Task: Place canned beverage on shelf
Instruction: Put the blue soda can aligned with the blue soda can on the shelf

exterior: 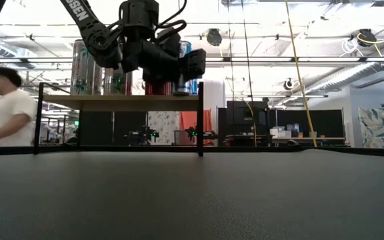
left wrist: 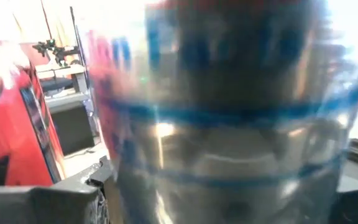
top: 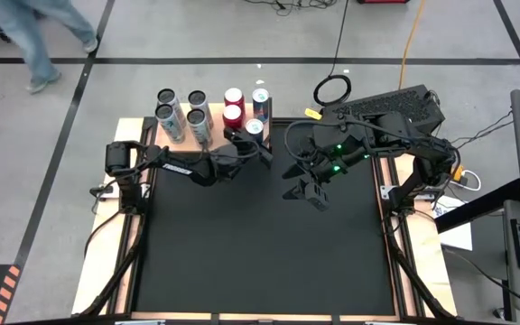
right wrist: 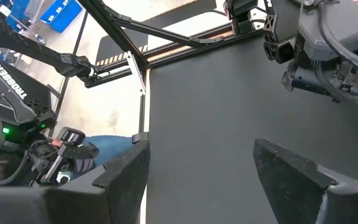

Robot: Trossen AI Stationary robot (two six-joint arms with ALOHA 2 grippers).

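Observation:
The shelf [top: 143, 128], a light wooden top on thin dark legs [exterior: 112, 101], stands at the table's far left. On it stand several upright cans: silver-and-green ones [top: 181, 108] at its left, two red ones [top: 234, 104], and a blue one [top: 261, 96]. My left gripper [top: 255, 137] is shut on another blue-and-silver can [left wrist: 229, 118] at the shelf's near right corner. My right gripper [top: 312, 191] hangs open above the black mat, right of the shelf, with nothing between its fingers [right wrist: 197, 180]. My left gripper pinches the blue-and-silver can's side wall [top: 254, 127] between its two fingers, one on each side. The fingers lie level and come from the table's near-left side. The can stands upright. I cannot tell whether its bottom rests on the shelf top.
The black mat [top: 260, 253] covers the table in front of the shelf. A black keyboard-like unit [top: 395, 104] and cables lie at the far right. A person [top: 34, 36] walks on the floor beyond the table's far left corner and also shows in the low view [exterior: 5, 107].

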